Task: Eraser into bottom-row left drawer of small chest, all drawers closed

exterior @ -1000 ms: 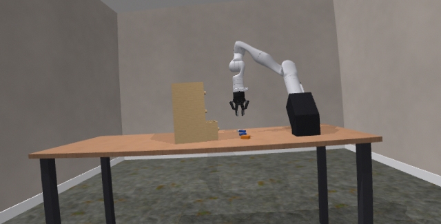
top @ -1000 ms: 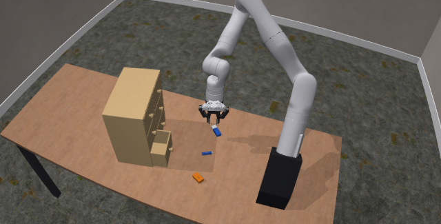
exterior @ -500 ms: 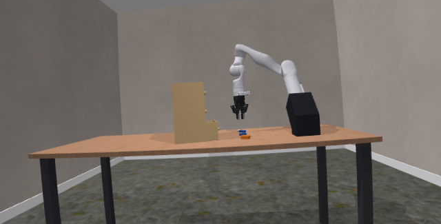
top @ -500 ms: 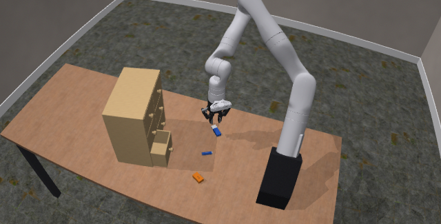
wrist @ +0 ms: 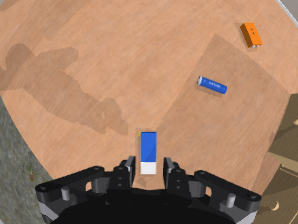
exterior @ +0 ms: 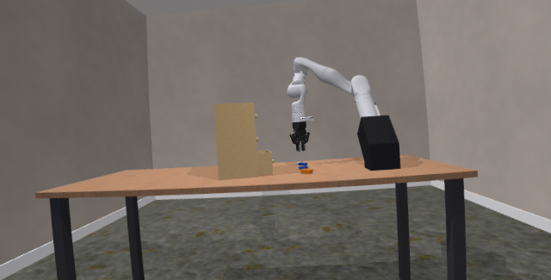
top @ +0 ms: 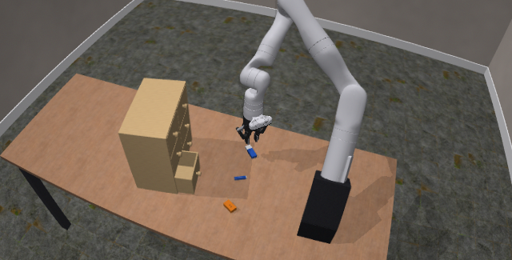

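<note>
The eraser [top: 251, 152], a small blue block with a white end, lies flat on the table to the right of the chest. My gripper [top: 250, 139] hangs straight above it, well clear of the table in the side view [exterior: 300, 146], with its fingers partly open and empty. In the wrist view the eraser [wrist: 148, 152] shows on the table just past my fingertips. The tall wooden chest [top: 156, 132] stands on the table's left half. Its bottom left drawer [top: 188, 172] is pulled partly out, and the other drawers are pushed in.
A small blue cylinder [top: 240, 178] and an orange block [top: 230, 206] lie on the table between the eraser and the front edge. The arm's black base [top: 324, 206] stands at the right front. The open drawer shows at the wrist view's right edge [wrist: 288, 192].
</note>
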`<state>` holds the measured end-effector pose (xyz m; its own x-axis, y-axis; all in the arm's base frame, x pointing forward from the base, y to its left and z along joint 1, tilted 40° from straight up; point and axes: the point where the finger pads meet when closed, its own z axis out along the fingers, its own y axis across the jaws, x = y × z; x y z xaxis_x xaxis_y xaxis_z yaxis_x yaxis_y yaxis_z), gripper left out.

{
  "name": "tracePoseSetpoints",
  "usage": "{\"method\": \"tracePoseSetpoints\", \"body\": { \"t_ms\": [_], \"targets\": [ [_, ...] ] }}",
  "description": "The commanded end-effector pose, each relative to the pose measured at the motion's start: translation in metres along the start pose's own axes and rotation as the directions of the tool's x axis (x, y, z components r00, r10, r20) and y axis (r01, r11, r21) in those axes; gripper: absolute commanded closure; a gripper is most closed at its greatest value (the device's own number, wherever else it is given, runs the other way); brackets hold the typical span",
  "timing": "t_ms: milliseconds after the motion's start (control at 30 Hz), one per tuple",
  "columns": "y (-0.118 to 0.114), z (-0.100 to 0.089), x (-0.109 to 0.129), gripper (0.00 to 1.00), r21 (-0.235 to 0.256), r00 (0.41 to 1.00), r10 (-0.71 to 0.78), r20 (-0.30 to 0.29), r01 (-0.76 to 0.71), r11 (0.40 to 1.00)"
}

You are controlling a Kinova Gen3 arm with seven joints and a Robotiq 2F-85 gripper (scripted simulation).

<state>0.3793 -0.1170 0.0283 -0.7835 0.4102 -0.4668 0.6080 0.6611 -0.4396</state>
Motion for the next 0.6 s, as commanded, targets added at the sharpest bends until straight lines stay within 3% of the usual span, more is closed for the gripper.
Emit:
{"method": "tracePoseSetpoints", "body": {
  "t_ms": [0, 400, 433, 567],
  "targets": [
    [-0.0024, 0.0016, -0.0013, 0.67, -0.004, 1.000, -0.023, -0.002, 0.023, 1.000],
    [-0.0032, 0.0025, -0.0019, 0.67, -0.004, 0.999, -0.038, -0.002, 0.038, 0.999],
    [-0.0032, 0.0025, -0.0019, 0.62, -0.004, 0.999, -0.038, -0.002, 0.038, 0.999],
    [-0.0032, 0.0025, -0.0019, 0.62, -0.004, 0.999, -0.038, -0.002, 0.038, 0.999]
  ]
}}
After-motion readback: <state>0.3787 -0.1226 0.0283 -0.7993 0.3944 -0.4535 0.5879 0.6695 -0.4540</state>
